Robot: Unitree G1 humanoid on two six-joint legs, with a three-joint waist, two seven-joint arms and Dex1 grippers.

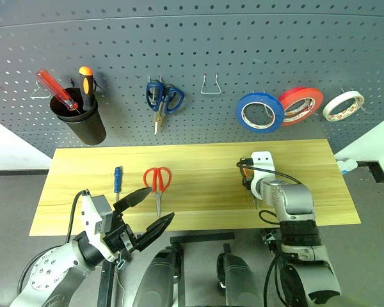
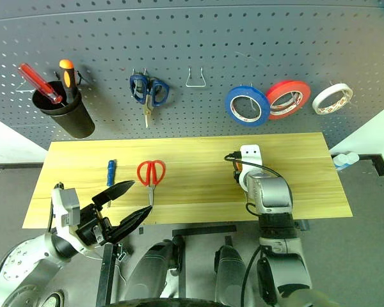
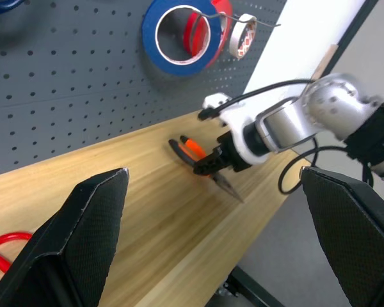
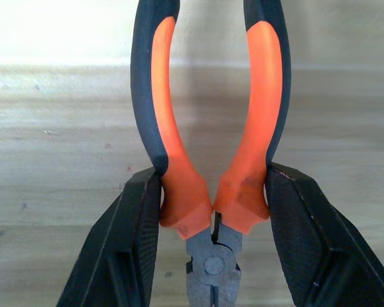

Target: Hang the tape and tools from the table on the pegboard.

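Observation:
My right gripper (image 4: 212, 192) is shut on the orange-and-black pliers (image 4: 211, 128), clamping the handles near the pivot. The pliers (image 3: 193, 151) are tilted low over the right half of the light wood table (image 1: 198, 160), nose towards its front edge. The red-handled scissors (image 1: 157, 181) and the small blue-handled screwdriver (image 1: 118, 179) lie on the left half. My left gripper (image 1: 147, 211) hangs open and empty at the table's front left edge. The blue tape (image 1: 259, 112) hangs on a hook of the dark grey pegboard (image 1: 198, 38).
On the pegboard, a black cup (image 1: 83, 125) at the left holds a red and an orange-black screwdriver. Blue-handled scissors (image 1: 161, 97) hang beside an empty wire hook (image 1: 210, 86). A red tape roll (image 1: 301, 105) and a white one (image 1: 343, 105) hang right of the blue tape.

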